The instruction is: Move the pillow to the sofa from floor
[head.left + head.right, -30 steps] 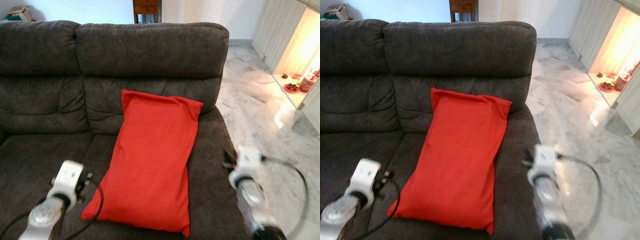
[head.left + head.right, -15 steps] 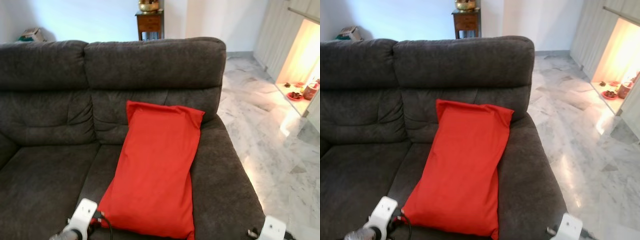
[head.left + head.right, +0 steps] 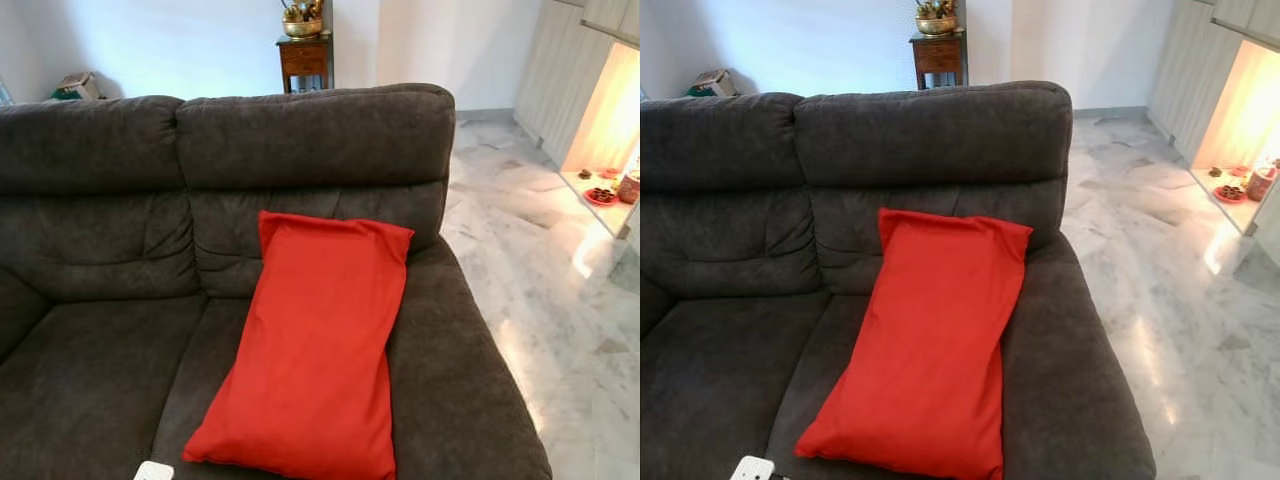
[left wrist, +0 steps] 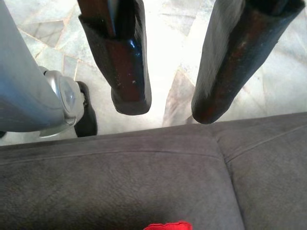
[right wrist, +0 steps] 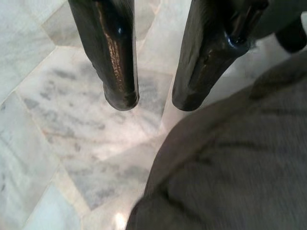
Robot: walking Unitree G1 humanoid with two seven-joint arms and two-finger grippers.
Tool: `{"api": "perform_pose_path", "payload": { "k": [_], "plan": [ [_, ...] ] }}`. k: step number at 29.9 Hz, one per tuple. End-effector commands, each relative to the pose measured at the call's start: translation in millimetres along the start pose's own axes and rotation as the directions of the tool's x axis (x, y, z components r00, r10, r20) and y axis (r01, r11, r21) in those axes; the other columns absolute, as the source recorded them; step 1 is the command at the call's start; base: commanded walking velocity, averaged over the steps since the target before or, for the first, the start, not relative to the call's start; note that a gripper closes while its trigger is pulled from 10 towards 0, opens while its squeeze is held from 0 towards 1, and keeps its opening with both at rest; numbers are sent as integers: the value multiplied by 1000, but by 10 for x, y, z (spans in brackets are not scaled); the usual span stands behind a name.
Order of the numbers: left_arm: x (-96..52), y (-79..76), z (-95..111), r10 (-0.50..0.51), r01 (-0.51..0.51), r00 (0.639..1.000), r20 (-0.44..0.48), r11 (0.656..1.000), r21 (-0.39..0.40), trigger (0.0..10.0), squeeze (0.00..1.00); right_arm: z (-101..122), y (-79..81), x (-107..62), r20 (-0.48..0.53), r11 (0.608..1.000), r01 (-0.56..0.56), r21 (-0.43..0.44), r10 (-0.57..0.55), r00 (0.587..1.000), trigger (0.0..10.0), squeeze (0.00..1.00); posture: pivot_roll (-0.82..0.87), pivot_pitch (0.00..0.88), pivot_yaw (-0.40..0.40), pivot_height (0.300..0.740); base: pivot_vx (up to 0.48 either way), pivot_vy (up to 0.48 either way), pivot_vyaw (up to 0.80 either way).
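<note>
Both grippers hang low in front of the sofa, and each one holds nothing. Left gripper [image 4: 165, 103] has its two black fingers [image 4: 127, 72] spread apart, with marble floor [image 4: 172, 43] visible through the gap; below the tips runs the front edge of the dark grey sofa seat [image 4: 120, 182], and a small corner of red cloth shows on it. A white part of the left arm [image 3: 153, 471] is at about 7 o'clock in the left eye view, at the bottom edge. Right gripper [image 5: 153, 103] also has its fingers [image 5: 112, 62] spread, above the marble floor and beside a rounded grey edge of the sofa.

On the sofa [image 3: 90, 260] lies the red pillow [image 3: 315, 345]. It rests on the right-hand seat, with its upper end leaning on the backrest and its lower end near the front of the seat, tilted a little so the lower end points toward 7 o'clock.

Farther away, at 3 o'clock, the marble floor [image 3: 550, 270] is shining, and a lit niche [image 3: 610, 120] holds some small objects. Behind the sofa, at 12 o'clock, stands a small wooden table [image 3: 304, 58] with a golden bowl [image 3: 302, 20] on it, against a pale wall. At 11 o'clock some items [image 3: 75, 87] lie behind the backrest.
</note>
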State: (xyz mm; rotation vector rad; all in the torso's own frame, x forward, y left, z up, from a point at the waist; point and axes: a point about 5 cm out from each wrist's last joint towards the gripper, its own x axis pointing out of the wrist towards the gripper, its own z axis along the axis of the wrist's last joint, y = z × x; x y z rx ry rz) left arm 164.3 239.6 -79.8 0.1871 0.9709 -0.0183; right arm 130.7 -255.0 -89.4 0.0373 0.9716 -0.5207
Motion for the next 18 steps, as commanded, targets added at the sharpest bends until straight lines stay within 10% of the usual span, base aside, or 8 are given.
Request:
{"api": "perform_pose_path", "payload": {
  "k": [1,18],
  "plan": [
    [-20,-1,-103,4,-4,1000,-31,1000,5,10000,0,-2,67,-6,2,1000,-29,-13,29,1000,10000,0,-30,0,90,740,0,0,0],
    [-4,-152,-118,-14,15,1000,-24,999,29,10000,0,-19,204,-23,-4,987,-149,-52,149,989,10000,0,-22,0,36,740,0,0,0]
  ]
}}
